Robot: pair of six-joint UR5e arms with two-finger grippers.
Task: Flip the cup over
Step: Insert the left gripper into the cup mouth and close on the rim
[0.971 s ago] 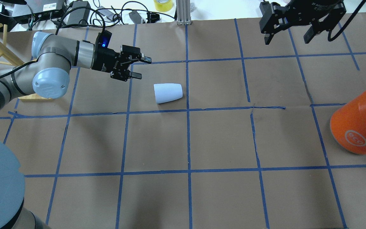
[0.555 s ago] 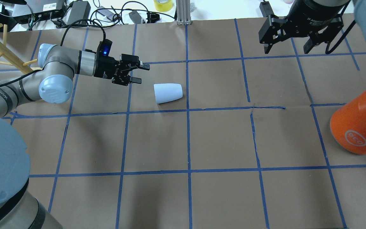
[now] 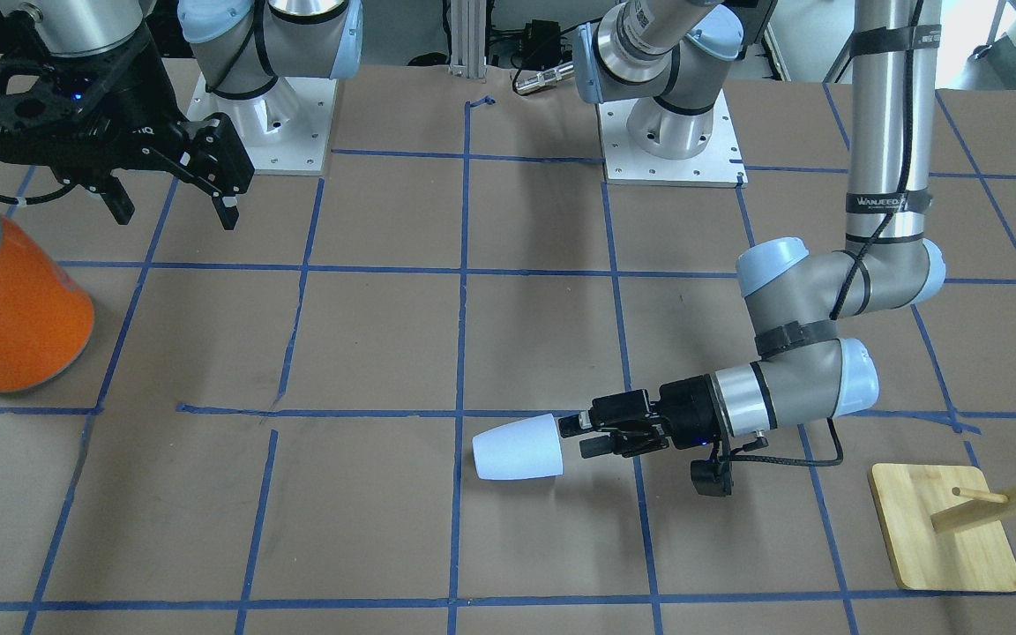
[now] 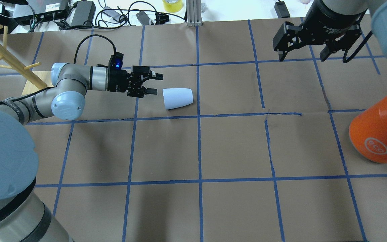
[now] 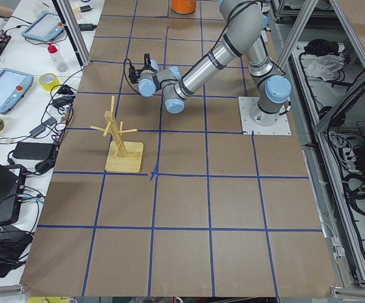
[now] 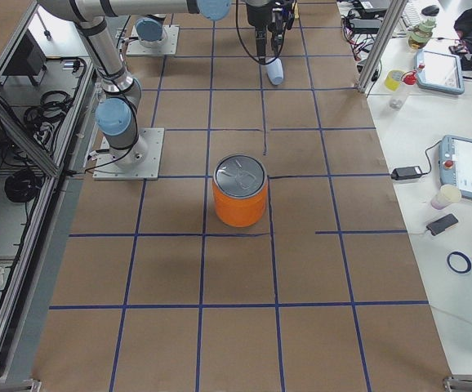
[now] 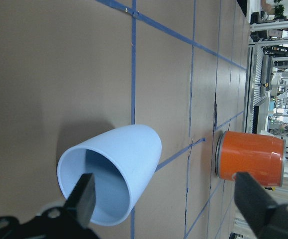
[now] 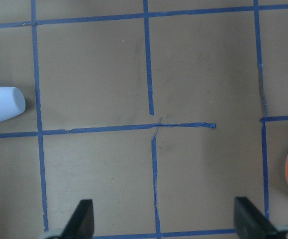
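The pale blue-white cup (image 4: 177, 98) lies on its side on the brown paper, its open mouth facing my left gripper. It also shows in the front view (image 3: 517, 447), the left wrist view (image 7: 114, 179) and the right wrist view (image 8: 2, 105). My left gripper (image 4: 156, 84) is open, low and horizontal, just short of the cup's rim and not touching it (image 3: 574, 438). In the left wrist view one of its fingers (image 7: 84, 199) stands before the cup's mouth. My right gripper (image 4: 302, 55) is open and empty, high over the far right of the table (image 3: 175, 212).
A large orange can (image 4: 378, 134) with a silver lid stands at the right edge (image 3: 5, 309). A wooden peg rack (image 4: 5, 53) on a square base (image 3: 945, 529) stands behind the left arm. Cables and gear lie beyond the table's far edge.
My left gripper has dropped lower and moved toward the cup's mouth, staying open. My right gripper has shifted a little nearer. The cup has not moved.
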